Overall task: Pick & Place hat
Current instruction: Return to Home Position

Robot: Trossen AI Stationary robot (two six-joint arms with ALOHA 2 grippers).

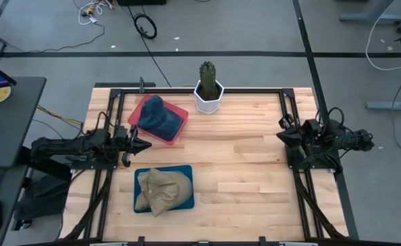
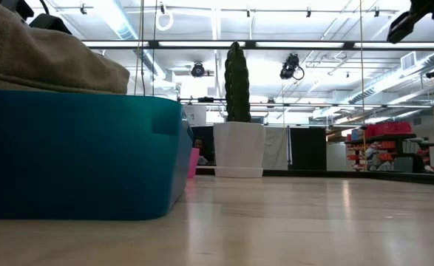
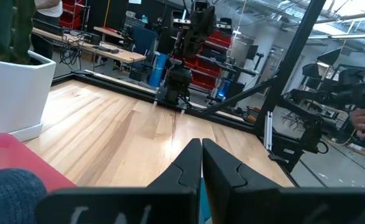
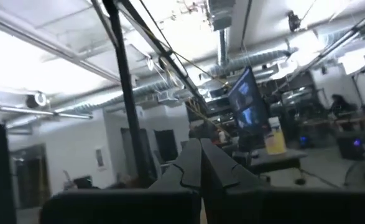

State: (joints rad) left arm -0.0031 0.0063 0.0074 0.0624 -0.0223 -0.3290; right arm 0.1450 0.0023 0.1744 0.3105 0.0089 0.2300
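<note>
Wood bench [image 1: 241, 178] carries two bins and one potted cactus [image 1: 208, 85], with two arms at its sides. Grey floor strewn with loose cables surrounds it, and the low view shows a lit hall behind. The blue bin [image 1: 185, 170] holds a brown cap [image 1: 164, 190] heap, its count unclear. The pink bin [image 1: 180, 132] holds one blue cap [image 1: 160, 117]. The left hand [image 1: 147, 145], fingers pressed together on nothing, sits between the bins, just beside both. The right hand [image 1: 282, 137], likewise closed, waits well apart at the opposite edge.

Free: table [image 1: 255, 171] centre and right | Blocked: cactus pot [image 1: 208, 99], far edge; pink bin [image 1: 167, 139] and blue bin [image 1: 166, 169], left
</note>
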